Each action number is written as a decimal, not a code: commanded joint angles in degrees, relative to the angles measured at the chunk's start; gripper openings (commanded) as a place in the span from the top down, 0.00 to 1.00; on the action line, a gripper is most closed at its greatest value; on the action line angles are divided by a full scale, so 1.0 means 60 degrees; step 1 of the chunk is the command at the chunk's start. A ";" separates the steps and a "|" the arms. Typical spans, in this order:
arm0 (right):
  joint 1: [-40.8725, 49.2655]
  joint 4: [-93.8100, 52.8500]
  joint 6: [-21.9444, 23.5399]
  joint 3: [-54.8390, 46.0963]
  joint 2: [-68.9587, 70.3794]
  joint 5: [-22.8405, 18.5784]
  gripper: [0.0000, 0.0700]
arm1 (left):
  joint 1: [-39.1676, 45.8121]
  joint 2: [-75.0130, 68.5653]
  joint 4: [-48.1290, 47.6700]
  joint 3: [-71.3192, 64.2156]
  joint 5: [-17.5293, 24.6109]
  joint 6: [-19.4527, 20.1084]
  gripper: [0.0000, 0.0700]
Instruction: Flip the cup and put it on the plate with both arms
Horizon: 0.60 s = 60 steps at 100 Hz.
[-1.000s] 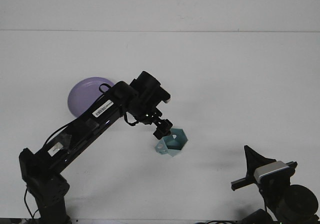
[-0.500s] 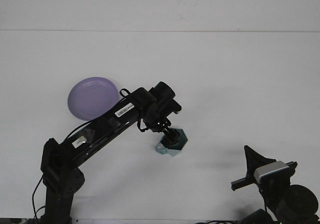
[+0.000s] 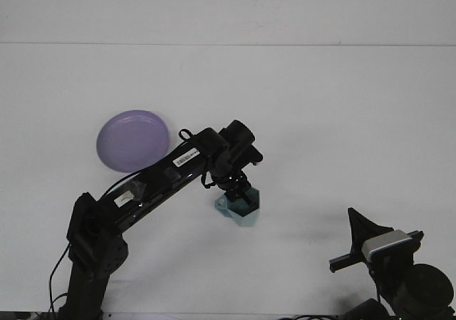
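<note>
Left gripper (image 3: pixel 239 192) is down on the teal cup (image 3: pixel 239 207), right of the purple plate (image 3: pixel 133 140); finger state can't tell. Next: lift it.

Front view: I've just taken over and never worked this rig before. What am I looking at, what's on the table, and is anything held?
You have pictures taken from one camera looking forward over a white table, the way the robot faces. The long black jointed thing on the left is the robot's left arm. Its gripper reaches down onto a small teal cup near the middle of the table; the gripper covers the cup's top, so I cannot tell whether it has closed on it. The cup seems to sit on the table. To the upper left lies a purple plate, with nothing on it. The black part at the lower right is the right gripper, away from both.
</note>
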 commanded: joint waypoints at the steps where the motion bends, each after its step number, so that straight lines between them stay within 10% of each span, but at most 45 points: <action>1: 0.0044 0.0084 0.0102 0.0047 -0.0004 0.0025 1.00 | -0.0109 0.0215 -0.0091 0.0277 -0.0018 0.0073 0.98; 60: 0.0044 0.0084 0.0095 0.0047 -0.0004 0.0018 1.00 | 0.2018 -0.0918 -0.2106 0.2612 -0.0765 -0.0408 0.98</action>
